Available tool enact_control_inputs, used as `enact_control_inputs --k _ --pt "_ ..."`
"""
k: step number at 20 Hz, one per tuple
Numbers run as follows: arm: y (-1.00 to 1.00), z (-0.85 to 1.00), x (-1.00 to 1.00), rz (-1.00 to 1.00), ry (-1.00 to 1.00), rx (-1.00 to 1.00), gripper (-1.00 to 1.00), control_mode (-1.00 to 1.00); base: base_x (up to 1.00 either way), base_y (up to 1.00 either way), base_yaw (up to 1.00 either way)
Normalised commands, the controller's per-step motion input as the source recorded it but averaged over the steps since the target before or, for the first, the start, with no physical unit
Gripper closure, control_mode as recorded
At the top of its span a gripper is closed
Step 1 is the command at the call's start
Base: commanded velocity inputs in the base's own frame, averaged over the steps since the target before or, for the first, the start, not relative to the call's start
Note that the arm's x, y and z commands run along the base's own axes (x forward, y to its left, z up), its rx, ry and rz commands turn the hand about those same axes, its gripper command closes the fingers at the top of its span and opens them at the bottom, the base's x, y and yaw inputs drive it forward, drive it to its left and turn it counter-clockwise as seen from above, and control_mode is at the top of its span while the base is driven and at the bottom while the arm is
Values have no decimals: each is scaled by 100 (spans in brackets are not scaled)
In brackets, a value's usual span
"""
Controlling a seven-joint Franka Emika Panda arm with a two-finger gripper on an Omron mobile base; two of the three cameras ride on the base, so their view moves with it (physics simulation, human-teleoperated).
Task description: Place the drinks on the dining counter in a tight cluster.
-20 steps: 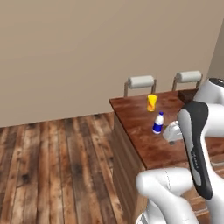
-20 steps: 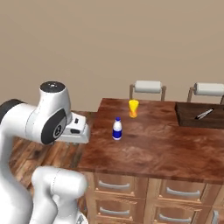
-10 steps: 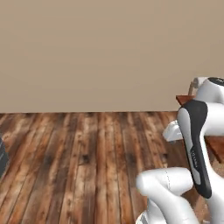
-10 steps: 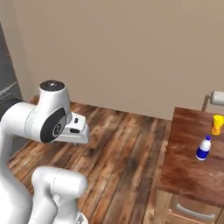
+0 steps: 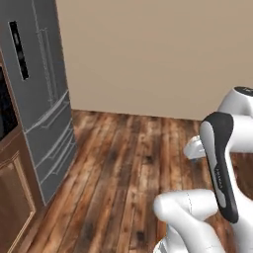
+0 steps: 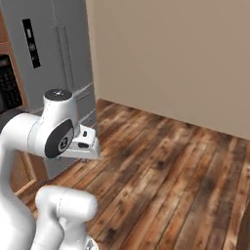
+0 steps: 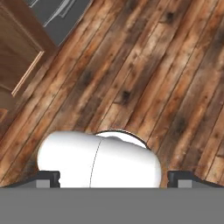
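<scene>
The 2 dark fingers stand spread about as wide as they go, 1 tip at each lower corner of the hand view, with nothing between them but the robot's own body. They point down at the striped brown plank floor. Both base views face a plain beige wall and a tall grey steel refrigerator beside a brown wooden cabinet. The drinks and the reddish-brown wooden worktop they belong on are nowhere here, so where they stand now I cannot tell.

The risk, as I judge it, is in the driving: the base sits near the refrigerator and cabinet, and a wide turn could clip them. With the drinks unseen, the arm could also stop badly lined up for reaching them.
</scene>
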Motion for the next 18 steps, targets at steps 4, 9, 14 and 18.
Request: enact_control_inputs --k 4,9,14,18 --pt "0 0 0 0 0 0 -100 100 -56 100 59" --pt "0 0 0 0 0 0 -100 100 -13 97 81" --pt "0 0 0 0 0 0 -100 100 0 37 100" --pt "0 0 0 0 0 0 -100 100 0 44 100"
